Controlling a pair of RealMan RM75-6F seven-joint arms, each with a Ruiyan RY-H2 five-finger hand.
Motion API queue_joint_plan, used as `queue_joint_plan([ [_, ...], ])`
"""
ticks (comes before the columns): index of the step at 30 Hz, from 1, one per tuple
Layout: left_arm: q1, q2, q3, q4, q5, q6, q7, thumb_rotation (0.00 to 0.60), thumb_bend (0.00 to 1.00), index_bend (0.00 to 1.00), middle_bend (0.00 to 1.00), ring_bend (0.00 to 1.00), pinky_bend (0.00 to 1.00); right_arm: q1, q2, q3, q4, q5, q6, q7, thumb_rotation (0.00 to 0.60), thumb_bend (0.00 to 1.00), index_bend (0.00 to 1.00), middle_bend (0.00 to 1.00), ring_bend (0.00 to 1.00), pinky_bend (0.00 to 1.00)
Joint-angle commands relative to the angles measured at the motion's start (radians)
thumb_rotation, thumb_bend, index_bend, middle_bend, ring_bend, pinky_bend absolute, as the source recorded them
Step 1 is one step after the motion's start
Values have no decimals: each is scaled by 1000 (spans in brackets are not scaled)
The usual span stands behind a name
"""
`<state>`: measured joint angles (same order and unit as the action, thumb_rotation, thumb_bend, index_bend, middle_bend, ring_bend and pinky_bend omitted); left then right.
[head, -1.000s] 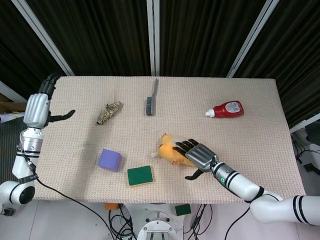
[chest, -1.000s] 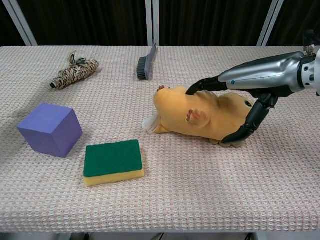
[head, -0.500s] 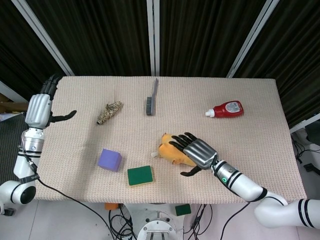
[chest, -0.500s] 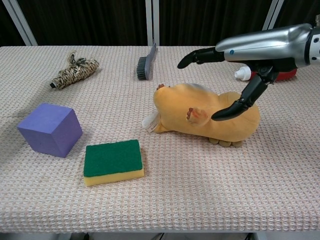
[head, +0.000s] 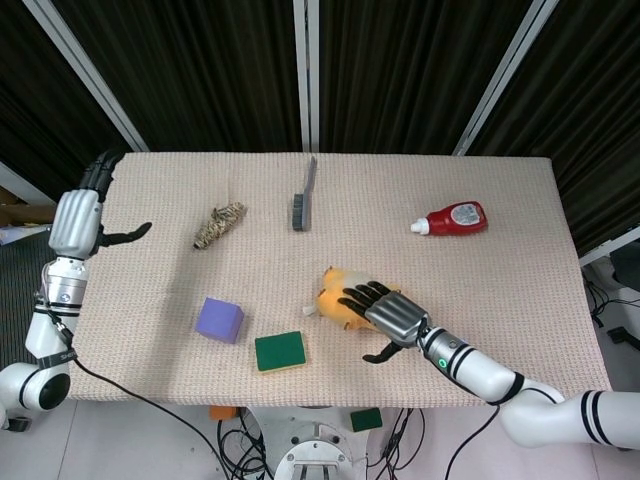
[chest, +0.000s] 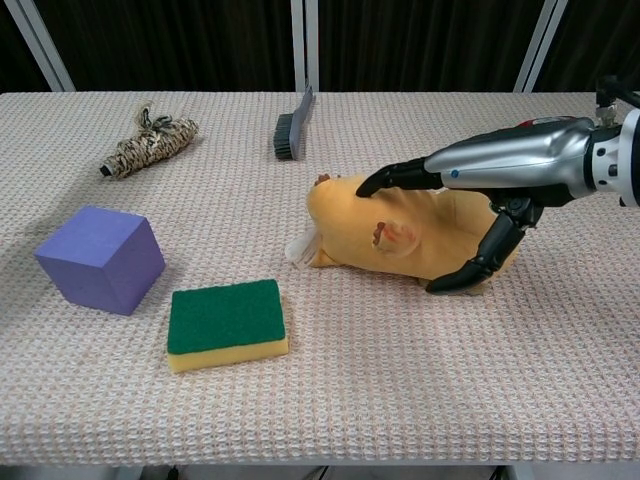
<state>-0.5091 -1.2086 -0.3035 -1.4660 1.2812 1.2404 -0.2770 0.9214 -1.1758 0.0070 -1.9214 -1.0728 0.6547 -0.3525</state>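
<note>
Nearest the robot, a green sponge w/ yellow base (chest: 227, 323) lies flat on the woven table cover (chest: 400, 400), and a purple cube (chest: 100, 258) sits just to its left.

Behind them, mid-table, a yellow plush toy (chest: 385, 232) lies on its side, head away from the sponge. The right hand (chest: 487, 190) is spread over it: fingers (chest: 395, 176) reach along the top of the plush toward its rump, thumb (chest: 470, 272) hooks down the near side by its head. Half a sec ago this hand was lifted clear above the toy, fingers in the air; now it is back down, cupping it. Fingers look to touch or nearly touch the plush, but they are not closed round it, and the toy rests on the cloth in the same spot as before. So it reads as a wide-open hand lowered onto the toy, no firm grip shown.

Further back: a rope bundle (chest: 150, 141) at left, a grey brush (chest: 291, 127) near centre and, in the head view, a red sauce bottle (head: 456, 218) lying on its side at right.

Far left, seen only from the head cam, the left hand (head: 78, 218) hangs off the table's edge, unchanged, holding nothing, thumb (head: 128, 234) stuck out sideways; how its other fingers lie is not plain.
</note>
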Motion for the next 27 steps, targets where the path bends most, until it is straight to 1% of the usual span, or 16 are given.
queue_joint_plan([
  [1, 1, 1, 1, 1, 1, -1, -1, 600, 138, 0, 9, 37, 254, 22, -5, -16, 2, 33, -16, -24, 394, 241, 0, 0, 0, 0],
  [4, 1, 2, 1, 2, 1, -1, -4, 600, 138, 0, 9, 37, 254, 29, -5, -21, 0, 52, -7, -33, 393, 240, 0, 0, 0, 0],
  [6, 2, 3, 1, 2, 2, 0, -4, 600, 138, 0, 9, 37, 255, 25, -1, -15, -9, 48, 16, -30, 393, 240, 0, 0, 0, 0],
  [8, 3, 5, 0, 0, 3, 2, -4, 600, 138, 0, 9, 37, 255, 12, 6, -1, -22, 25, 48, -13, 393, 240, 0, 0, 0, 0],
  [10, 4, 7, 0, -3, 4, 5, -2, 600, 138, 0, 9, 37, 254, -16, 14, 24, -37, -32, 107, 20, 393, 239, 0, 0, 0, 0],
  [14, 7, 13, -2, -14, 8, 14, 3, 600, 138, 0, 9, 37, 254, -101, 13, 69, -35, -234, 293, 119, 393, 217, 0, 0, 0, 0],
  [15, 9, 15, -2, -18, 9, 17, 5, 600, 137, 0, 9, 37, 254, -135, 4, 79, -14, -312, 378, 150, 393, 213, 0, 0, 0, 0],
  [17, 10, 19, 0, -25, 13, 19, 8, 600, 138, 0, 9, 37, 254, -185, -18, 92, 35, -419, 516, 186, 394, 204, 0, 0, 0, 0],
  [18, 12, 22, 1, -29, 16, 22, 10, 600, 138, 0, 9, 37, 254, -218, -35, 100, 75, -476, 607, 207, 396, 203, 0, 0, 0, 0],
  [20, 15, 24, 4, -34, 22, 28, 15, 600, 138, 0, 9, 37, 254, -265, -66, 113, 150, -542, 738, 234, 401, 214, 0, 0, 0, 0],
  [21, 17, 25, 6, -39, 26, 33, 18, 600, 138, 0, 9, 37, 254, -293, -83, 119, 200, -565, 805, 254, 402, 224, 0, 0, 0, 0],
  [22, 20, 27, 9, -42, 30, 36, 20, 600, 138, 0, 9, 37, 254, -315, -92, 122, 232, -569, 845, 269, 403, 236, 0, 0, 0, 0],
  [25, 32, 33, 29, -58, 54, 48, 31, 600, 137, 0, 9, 37, 246, -387, -92, 117, 301, -541, 924, 319, 406, 244, 0, 0, 0, 0],
  [27, 46, 42, 55, -75, 81, 59, 49, 600, 137, 0, 9, 37, 237, -443, -75, 106, 332, -518, 968, 348, 406, 244, 0, 0, 0, 0],
])
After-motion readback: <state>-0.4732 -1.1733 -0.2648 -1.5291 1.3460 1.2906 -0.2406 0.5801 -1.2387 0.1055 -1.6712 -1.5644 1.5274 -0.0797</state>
